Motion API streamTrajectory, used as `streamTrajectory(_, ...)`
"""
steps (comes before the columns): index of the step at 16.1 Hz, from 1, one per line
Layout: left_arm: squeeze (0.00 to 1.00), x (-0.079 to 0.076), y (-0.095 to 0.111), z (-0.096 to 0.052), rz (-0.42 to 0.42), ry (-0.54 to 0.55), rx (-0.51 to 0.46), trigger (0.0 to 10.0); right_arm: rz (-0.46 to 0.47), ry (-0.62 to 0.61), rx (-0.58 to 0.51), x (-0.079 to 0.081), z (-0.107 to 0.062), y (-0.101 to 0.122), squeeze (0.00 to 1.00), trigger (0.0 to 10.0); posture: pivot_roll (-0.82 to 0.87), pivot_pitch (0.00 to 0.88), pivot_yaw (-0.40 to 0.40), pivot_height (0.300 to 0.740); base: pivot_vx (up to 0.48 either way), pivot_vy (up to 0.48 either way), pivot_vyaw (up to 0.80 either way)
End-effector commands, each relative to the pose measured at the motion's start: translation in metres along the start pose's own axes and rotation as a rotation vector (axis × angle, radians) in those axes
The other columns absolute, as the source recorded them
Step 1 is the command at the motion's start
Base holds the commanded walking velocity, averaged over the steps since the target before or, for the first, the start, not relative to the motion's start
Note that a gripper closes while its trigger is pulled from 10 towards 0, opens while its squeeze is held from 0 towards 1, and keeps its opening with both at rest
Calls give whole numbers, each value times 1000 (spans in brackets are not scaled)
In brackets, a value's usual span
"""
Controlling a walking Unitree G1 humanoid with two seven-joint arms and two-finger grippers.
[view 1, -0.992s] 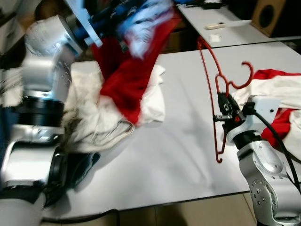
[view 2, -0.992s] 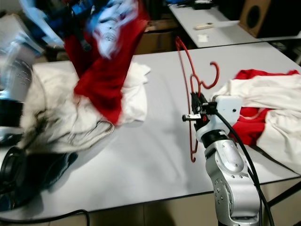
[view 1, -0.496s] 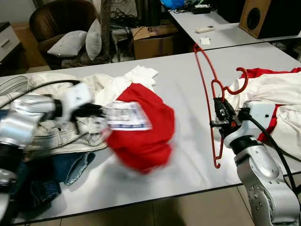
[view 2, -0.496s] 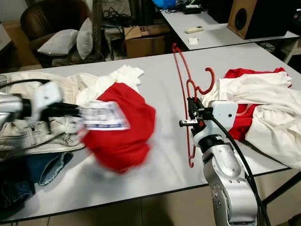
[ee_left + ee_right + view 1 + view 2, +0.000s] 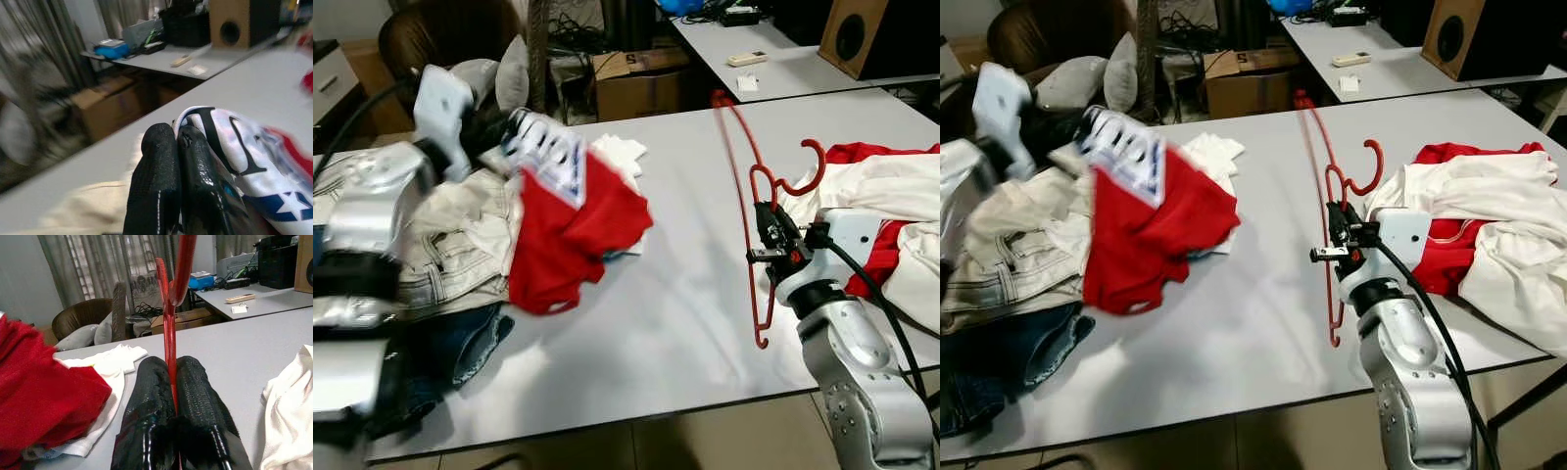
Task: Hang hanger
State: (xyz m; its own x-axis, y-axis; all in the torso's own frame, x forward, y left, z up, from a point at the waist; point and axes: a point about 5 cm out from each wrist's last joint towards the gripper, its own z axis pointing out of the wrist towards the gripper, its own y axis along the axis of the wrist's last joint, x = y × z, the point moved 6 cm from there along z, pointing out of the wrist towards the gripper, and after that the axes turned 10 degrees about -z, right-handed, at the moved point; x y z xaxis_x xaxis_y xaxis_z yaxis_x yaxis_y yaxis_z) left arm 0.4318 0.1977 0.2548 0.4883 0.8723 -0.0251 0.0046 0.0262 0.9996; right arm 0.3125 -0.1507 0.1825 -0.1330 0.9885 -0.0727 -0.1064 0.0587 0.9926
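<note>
A red plastic hanger (image 5: 751,211) stands upright over the white table (image 5: 685,284), with my right gripper (image 5: 766,235) shut on it near the hook; the red bar (image 5: 169,335) runs between the black fingers (image 5: 151,396). A red T-shirt (image 5: 570,230) with a white, blue-lettered print (image 5: 244,161) hangs above the table's left part, blurred by motion. My left gripper (image 5: 504,127) is shut on its upper edge, and the cloth bunches beside the black fingers (image 5: 166,186).
A heap of cream and denim clothes (image 5: 440,255) lies at the table's left. Red and white garments (image 5: 891,196) are piled at the right edge. Behind stand a cardboard box (image 5: 631,78), a brown armchair (image 5: 1048,39) and a second table with a speaker (image 5: 876,34).
My left arm has swung the red T-shirt down and to the left, off the table's middle toward the clothes heap. The right gripper and hanger have stayed almost still.
</note>
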Motion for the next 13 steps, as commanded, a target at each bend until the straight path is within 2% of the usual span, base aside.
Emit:
streamTrajectory(1,0,7,2,0,-73,39,4,0,0,-5,3,2,0,-1,0,10000,-11,0,110,740,0,0,0)
streamTrajectory(3,0,23,-24,5,-88,166,92,0,0,-8,12,2,-1,-4,0,10000,-13,0,120,740,0,0,0)
streamTrajectory(5,0,34,-39,2,-126,260,136,0,3,-12,18,3,-2,-5,0,10000,-11,0,129,740,0,0,0)
streamTrajectory(6,0,39,-49,0,-138,306,167,10000,5,-13,21,4,-2,-6,0,10000,-10,0,132,740,0,0,0)
streamTrajectory(7,1000,50,-59,-8,-111,366,196,10000,8,-13,24,6,-3,-7,0,10000,-12,0,141,740,0,0,0)
streamTrajectory(9,1000,56,-50,-11,-79,364,161,10000,11,-19,26,6,-6,-8,0,10000,-9,0,142,740,0,0,0)
streamTrajectory(11,1000,52,-49,-13,9,296,210,10000,11,-20,32,6,-8,-9,0,10000,-5,0,136,740,0,0,0)
streamTrajectory(13,1000,53,-44,-16,26,271,208,10000,2,-13,39,5,-9,-11,0,10000,1,0,127,740,0,0,0)
